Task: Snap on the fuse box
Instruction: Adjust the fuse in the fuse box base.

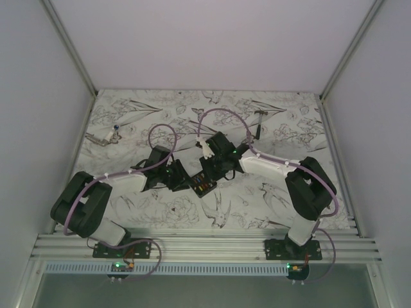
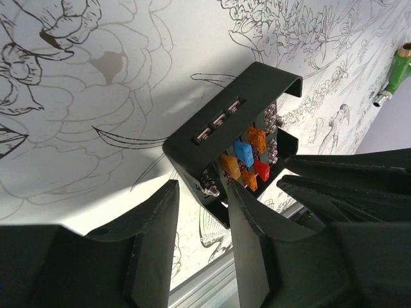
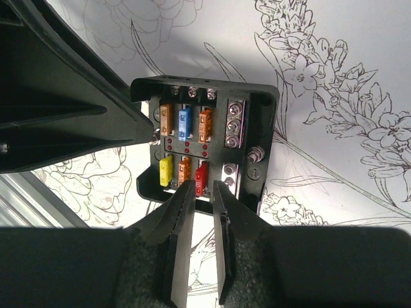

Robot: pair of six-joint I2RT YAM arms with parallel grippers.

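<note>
Table (image 1: 292, 125) covered in a floral line print. Fuse box (image 3: 205, 147) lies mid-table, fuses facing up, between both arms. Left end effector (image 2: 202, 190): fingers spread, at the box's corner. Right end effector (image 3: 202, 192): fingers narrowly apart at the box's near edge, nothing pinched.

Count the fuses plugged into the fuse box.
6 in the fuse box, right wrist view. Top row: left orange fuse, blue fuse, right orange fuse. Bottom row: yellow fuse, middle orange fuse, red fuse. Right fingers overlap that row's edge; none seem hidden.
</note>
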